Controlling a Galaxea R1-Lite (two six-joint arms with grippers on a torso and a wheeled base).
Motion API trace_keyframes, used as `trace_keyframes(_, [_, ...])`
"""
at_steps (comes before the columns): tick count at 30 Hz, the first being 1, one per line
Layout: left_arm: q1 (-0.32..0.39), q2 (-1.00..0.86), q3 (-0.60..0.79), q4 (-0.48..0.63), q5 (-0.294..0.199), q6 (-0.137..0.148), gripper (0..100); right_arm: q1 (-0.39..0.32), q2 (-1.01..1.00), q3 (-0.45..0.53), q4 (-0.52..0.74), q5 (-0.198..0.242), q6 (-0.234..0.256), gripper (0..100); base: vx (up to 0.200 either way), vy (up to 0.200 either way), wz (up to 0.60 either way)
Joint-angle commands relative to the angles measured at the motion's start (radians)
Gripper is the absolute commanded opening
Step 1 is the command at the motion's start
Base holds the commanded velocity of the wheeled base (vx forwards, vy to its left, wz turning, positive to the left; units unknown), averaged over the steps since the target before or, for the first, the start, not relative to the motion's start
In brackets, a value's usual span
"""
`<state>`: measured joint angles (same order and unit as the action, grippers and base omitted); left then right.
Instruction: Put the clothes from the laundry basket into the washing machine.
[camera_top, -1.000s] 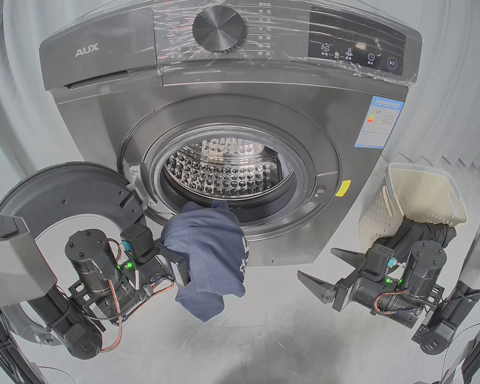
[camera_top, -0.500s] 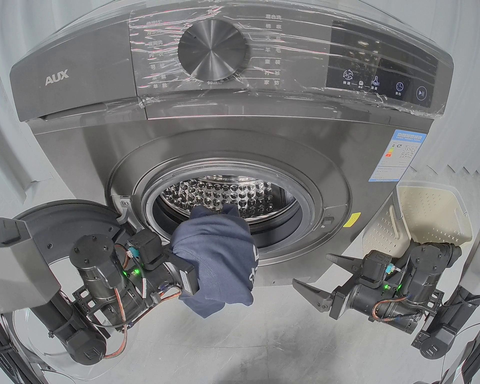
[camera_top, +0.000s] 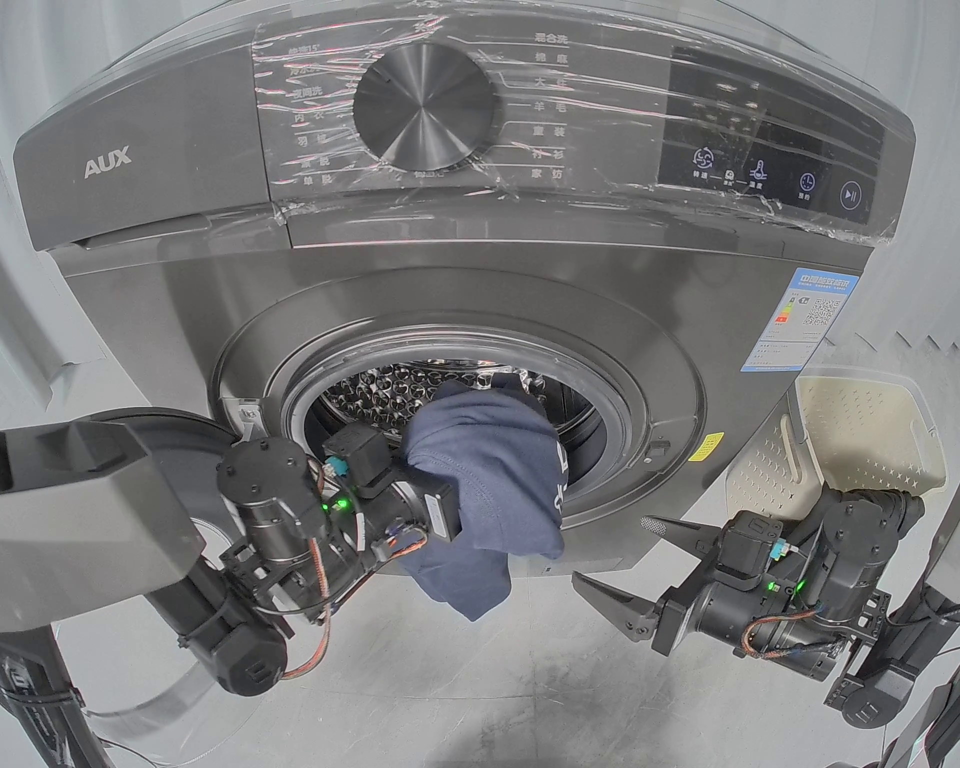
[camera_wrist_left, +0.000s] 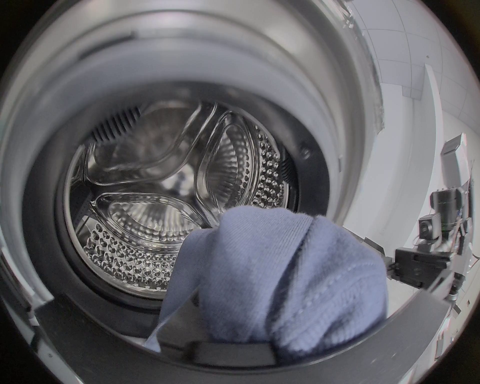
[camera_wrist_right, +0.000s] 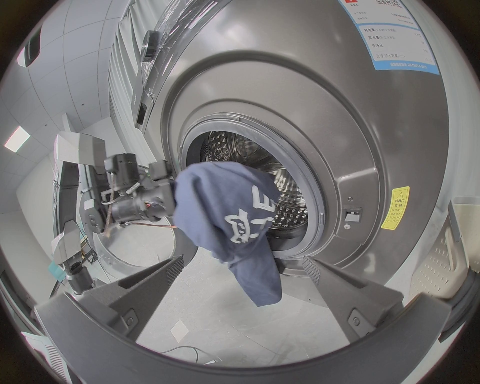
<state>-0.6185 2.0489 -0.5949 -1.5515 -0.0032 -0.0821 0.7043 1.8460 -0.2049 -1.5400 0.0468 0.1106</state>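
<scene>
A navy blue garment (camera_top: 495, 480) with white print hangs over my left gripper (camera_top: 455, 505), which is shut on it right in front of the washing machine's round opening (camera_top: 440, 400). The garment's top edge sits at the door rim and its tail hangs below the opening. In the left wrist view the cloth (camera_wrist_left: 280, 270) covers the fingers, with the steel drum (camera_wrist_left: 150, 200) straight behind it. My right gripper (camera_top: 612, 557) is open and holds nothing, low beside the cream laundry basket (camera_top: 870, 420). The right wrist view has the garment (camera_wrist_right: 225, 210) between it and the opening.
The machine's door (camera_top: 150, 470) stands swung open at the left, behind my left arm. The basket leans against the machine's right front corner. Bare grey floor (camera_top: 500, 680) lies below the opening, between the two arms.
The head camera has moved closer to the machine. My left arm has carried the garment forward and to the right, to the opening's mouth. The right gripper stays open.
</scene>
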Motion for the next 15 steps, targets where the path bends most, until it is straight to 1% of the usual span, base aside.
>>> trace_keyframes(1, [0.02,0.178,-0.151,0.002,0.003,-0.004,0,0.012,-0.004,0.002,0.0,-0.001,0.001,100,0.0,0.0,0.0])
trace_keyframes(2, [0.023,0.198,-0.192,0.008,0.005,-0.004,0,0.012,-0.004,0.002,0.0,-0.001,0.001,100,0.0,0.0,0.0])
trace_keyframes(3, [0.026,0.204,-0.204,0.011,0.006,-0.004,0,0.012,-0.004,0.002,0.0,-0.001,0.001,100,0.0,0.0,0.0])
trace_keyframes(5, [0.06,0.255,-0.325,0.07,0.015,-0.001,0,0.015,0.001,0.002,0.001,-0.001,0.001,100,0.0,0.0,0.0])
trace_keyframes(8, [0.091,0.287,-0.433,0.143,0.026,-0.002,0,0.021,0.001,0.002,0.0,-0.001,0.001,100,0.0,0.0,0.0])
trace_keyframes(11, [0.098,0.321,-0.519,0.183,0.031,-0.002,0,0.023,0.002,0.004,0.001,-0.002,0.001,100,0.0,0.0,0.0])
trace_keyframes(12, [0.098,0.324,-0.526,0.186,0.031,-0.002,0,0.023,0.002,0.004,0.001,-0.002,0.001,100,0.0,0.0,0.0])
trace_keyframes(15, [0.098,0.367,-0.611,0.238,0.031,-0.002,0,0.044,0.004,0.004,0.001,-0.004,0.001,100,0.0,0.0,0.0])
